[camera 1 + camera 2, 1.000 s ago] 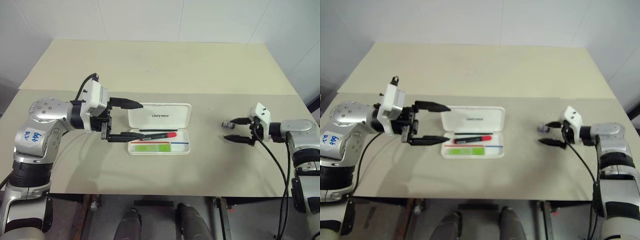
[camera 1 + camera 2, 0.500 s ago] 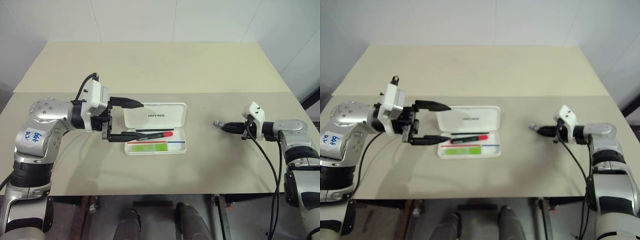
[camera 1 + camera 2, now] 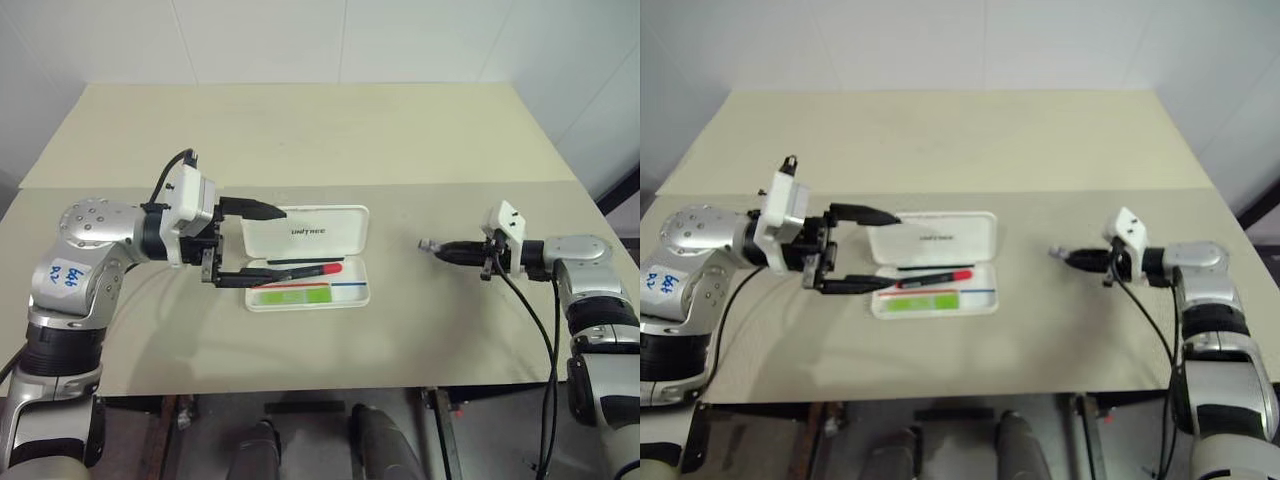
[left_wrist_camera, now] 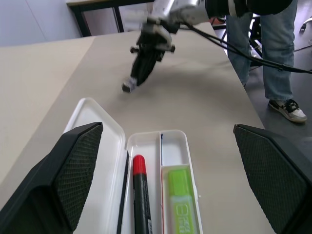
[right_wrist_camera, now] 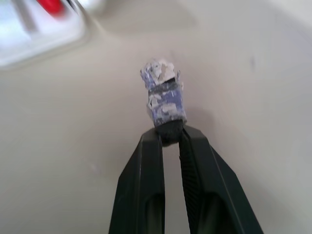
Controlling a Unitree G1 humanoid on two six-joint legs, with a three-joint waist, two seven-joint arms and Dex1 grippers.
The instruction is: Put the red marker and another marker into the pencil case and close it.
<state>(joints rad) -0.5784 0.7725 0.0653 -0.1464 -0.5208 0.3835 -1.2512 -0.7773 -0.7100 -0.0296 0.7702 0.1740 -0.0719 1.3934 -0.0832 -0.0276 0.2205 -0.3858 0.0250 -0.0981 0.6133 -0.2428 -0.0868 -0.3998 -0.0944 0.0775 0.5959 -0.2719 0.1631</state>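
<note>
The white pencil case [image 3: 354, 222] lies open at the table's middle, its lid folded back. Inside it the red marker [image 3: 305, 271] lies along the far compartment and the lime-green marker [image 3: 290, 296] lies in the near one; both also show in the left wrist view, red marker [image 4: 141, 195] and green marker [image 4: 181, 209]. My left gripper [image 3: 279, 247] stands open at the case's left end, one finger over the lid and one along the tray. My right gripper [image 3: 445, 248] hovers to the right of the case, shut on a tiny violet-and-white cap-like piece [image 5: 163, 97].
The beige table [image 3: 300, 130] stretches wide behind the case, with a seam across it. Bare tabletop lies between the case and my right gripper. A person's legs [image 4: 265, 44] stand beyond the table's near edge.
My right gripper has shut on the tiny violet-and-white piece and carried it up and left, toward the case. The left gripper has stayed open in place.
</note>
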